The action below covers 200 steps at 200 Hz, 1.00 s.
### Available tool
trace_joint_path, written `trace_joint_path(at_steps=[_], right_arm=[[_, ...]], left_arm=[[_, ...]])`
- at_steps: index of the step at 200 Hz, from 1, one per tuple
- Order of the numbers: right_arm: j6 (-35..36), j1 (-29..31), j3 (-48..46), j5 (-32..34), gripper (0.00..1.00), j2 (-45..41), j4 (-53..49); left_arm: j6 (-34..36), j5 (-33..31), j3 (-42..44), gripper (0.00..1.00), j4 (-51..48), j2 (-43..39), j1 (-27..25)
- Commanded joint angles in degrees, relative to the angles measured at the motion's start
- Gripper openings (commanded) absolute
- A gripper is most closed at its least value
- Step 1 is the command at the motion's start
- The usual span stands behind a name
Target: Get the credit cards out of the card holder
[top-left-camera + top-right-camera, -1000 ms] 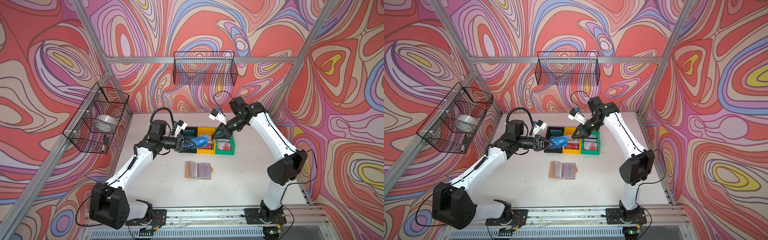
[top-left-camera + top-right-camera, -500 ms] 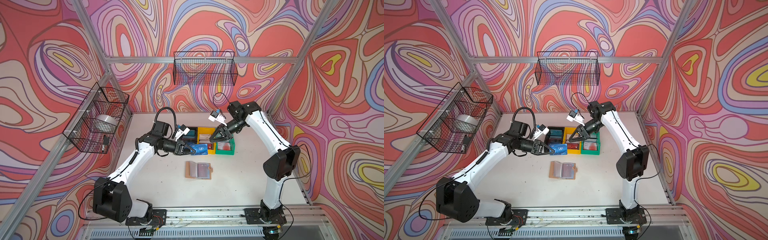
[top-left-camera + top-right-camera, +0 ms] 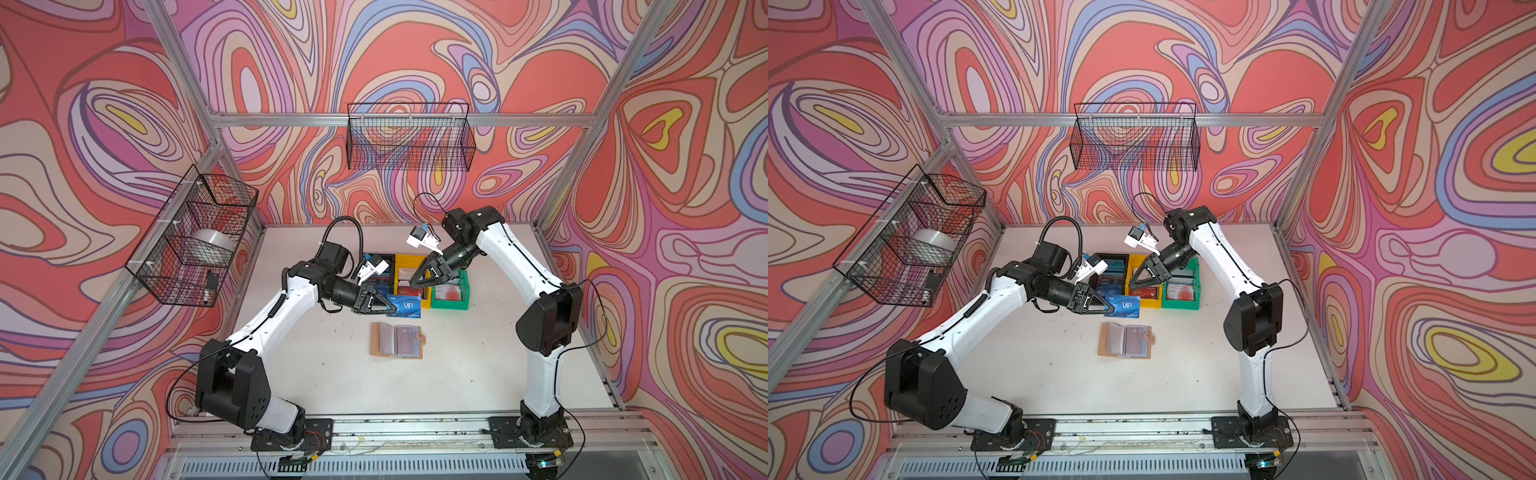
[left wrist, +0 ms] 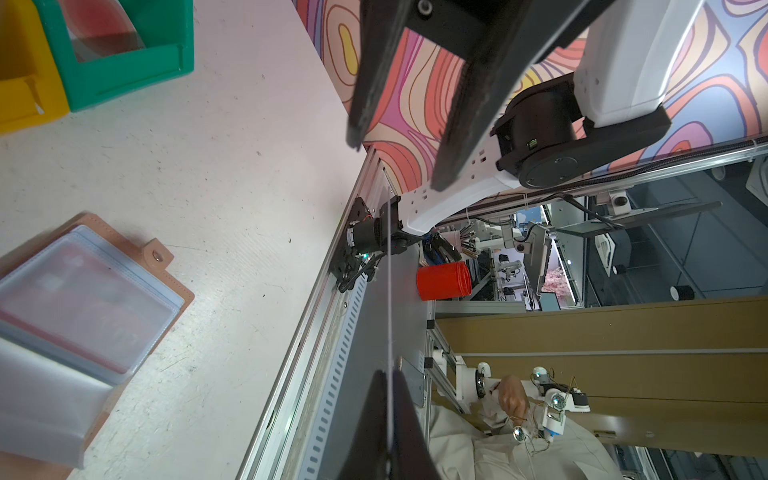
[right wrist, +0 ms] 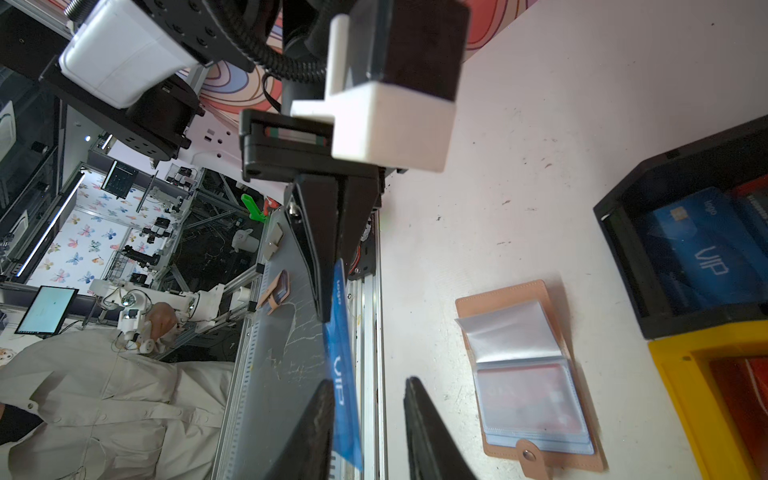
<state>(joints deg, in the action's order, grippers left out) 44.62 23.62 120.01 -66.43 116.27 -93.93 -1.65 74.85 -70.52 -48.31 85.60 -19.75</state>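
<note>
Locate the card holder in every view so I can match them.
Top view: card holder lying open in front of the yellow bin.
Top view: same spot, centre of picture.
Left wrist: open, sleeves up, across from the yellow bin.
Right wrist: open, beside the yellow bin's corner.
Shared landmark: the yellow bin.

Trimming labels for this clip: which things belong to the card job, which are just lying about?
Job: blue VIP card, pinched by left gripper; card holder, open; red card in its sleeve.
Lying about: black bin, yellow bin, green bin, cards inside; back wire basket; side wire basket; silver roll.
</note>
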Motion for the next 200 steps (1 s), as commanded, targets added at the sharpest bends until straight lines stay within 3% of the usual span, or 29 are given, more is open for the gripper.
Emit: trace_joint_path(at_steps=[1, 99, 122, 138, 185, 200], right_arm=[[1.4, 1.2, 0.0, -1.5, 0.30, 0.8, -3.4], [2.9, 3.3, -4.7, -1.1, 0.28, 0.7, -3.0], [2.9, 3.5, -5.0, -1.1, 0.22, 0.6, -3.0], [3.5, 3.6, -5.4, -1.5, 0.13, 0.4, -3.4], [4.3, 4.1, -7.2, -2.2, 0.12, -0.1, -3.4], [4.5, 4.3, -7.7, -2.2, 0.07, -0.1, -3.4]], left_arm=[[4.3, 1.3, -2.0, 0.00, -4.4, 1.3, -0.4], [6.9, 0.8, -4.8, 0.00, -8.0, 3.1, -1.4], [6.9, 0.6, -4.8, 0.00, -8.1, 3.3, -1.3], [6.8, -0.1, -5.0, 0.00, -8.3, 3.4, -1.3], [5.9, -1.6, -5.0, 0.00, -7.7, 3.3, -1.4], [6.0, -1.5, -5.0, 0.00, -7.7, 3.7, -1.3]])
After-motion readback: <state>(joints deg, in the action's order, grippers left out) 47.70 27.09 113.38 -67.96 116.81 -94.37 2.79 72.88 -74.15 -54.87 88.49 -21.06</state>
